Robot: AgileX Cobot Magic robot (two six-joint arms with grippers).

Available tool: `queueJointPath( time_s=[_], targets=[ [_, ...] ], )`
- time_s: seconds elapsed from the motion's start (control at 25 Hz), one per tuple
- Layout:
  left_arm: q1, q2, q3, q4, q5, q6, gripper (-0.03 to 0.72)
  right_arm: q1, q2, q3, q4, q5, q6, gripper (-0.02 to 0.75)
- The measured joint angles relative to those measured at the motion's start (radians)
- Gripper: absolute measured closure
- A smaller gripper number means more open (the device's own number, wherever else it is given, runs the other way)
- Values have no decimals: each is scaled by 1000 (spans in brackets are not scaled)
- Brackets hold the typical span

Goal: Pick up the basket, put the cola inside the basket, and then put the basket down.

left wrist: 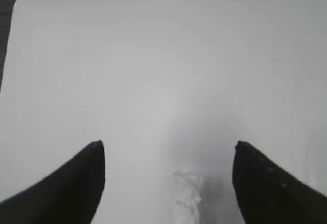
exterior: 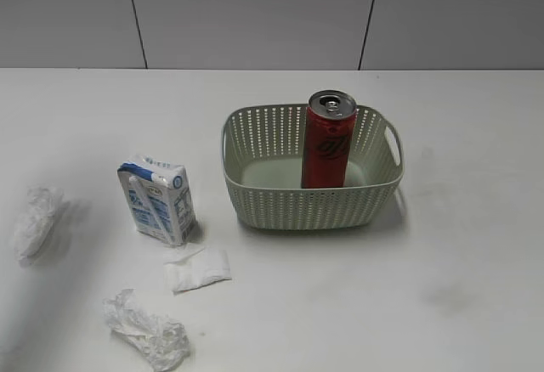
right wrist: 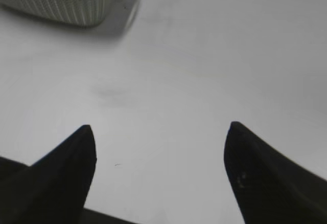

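The pale sage-green basket [exterior: 293,206] rests on the white table right of centre in the exterior view. The red cola can [exterior: 327,143] stands upright inside it, slightly right of centre. A corner of the basket [right wrist: 66,1] shows at the top left of the right wrist view, with a sliver of the red can over its rim. My left gripper [left wrist: 168,144] is open and empty over bare table with a crumpled tissue below it. My right gripper [right wrist: 161,129] is open and empty over bare table, apart from the basket. Neither gripper shows in the exterior view.
A blue-and-white drink carton [exterior: 157,198] stands left of the basket. Crumpled white tissues lie at the far left [exterior: 36,221], in front of the carton [exterior: 197,268] and at the front left [exterior: 146,331]. One tissue [left wrist: 188,193] shows in the left wrist view.
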Motion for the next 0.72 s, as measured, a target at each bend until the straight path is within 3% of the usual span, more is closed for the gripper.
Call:
queueJointPath(
  time_s=[0.28, 0.72],
  targets=[
    [1, -221, 248, 18, -9, 3, 99, 0, -172, 0, -87, 0, 101, 146],
    [1, -696, 652, 18, -135, 3, 102, 0, -202, 3, -87, 1, 116, 146]
  ],
)
